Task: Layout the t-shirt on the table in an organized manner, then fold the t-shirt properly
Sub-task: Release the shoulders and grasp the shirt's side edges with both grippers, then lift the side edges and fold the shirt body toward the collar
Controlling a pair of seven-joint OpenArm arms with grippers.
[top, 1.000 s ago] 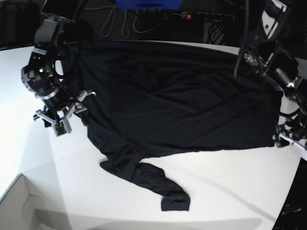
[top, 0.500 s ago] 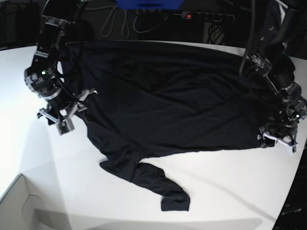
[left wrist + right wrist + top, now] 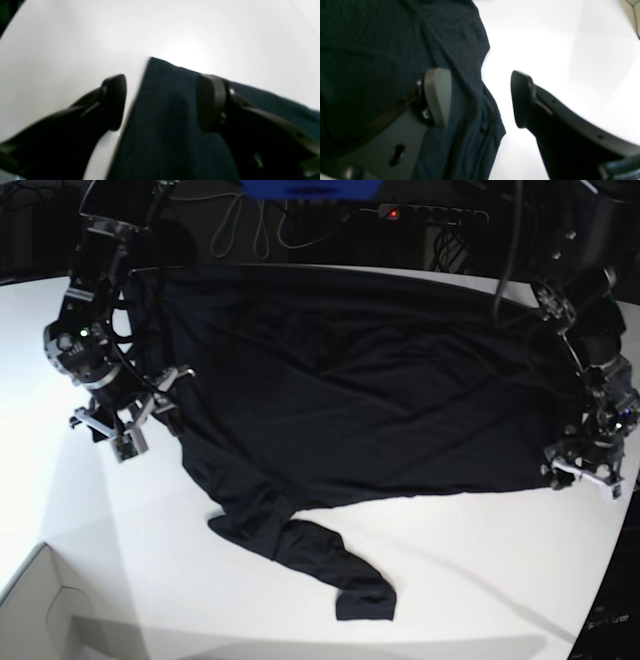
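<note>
The left hand (image 3: 161,102) is seen with its fingers apart, straddling a squared corner of the t-shirt (image 3: 170,130) at the garment's edge, one finger over bare desk and the other over cloth, nothing yet clamped; the right hand (image 3: 481,97) is likewise spread wide, its pale finger over dark fabric and its dark finger over the desk, a wrinkled border of cloth lying between them; in the base view the t-shirt (image 3: 350,390) is seen spread across the far half of the desk (image 3: 480,570), its body mostly flat with soft ridges, while one sleeve is twisted into a rope-like tail trailing toward the near edge; the fabric is judged to be thin, light and limp, likely to sag and fold on itself when lifted, so hold is best taken at hems and corners, where a doubled edge can be pinched; the desk is smooth and white, so the cloth is expected to slide easily when dragged; ample bare surface is left in front, a white box corner (image 3: 45,610) sits at the near edge, and cables (image 3: 250,230) hang against the dark background beyond.
</note>
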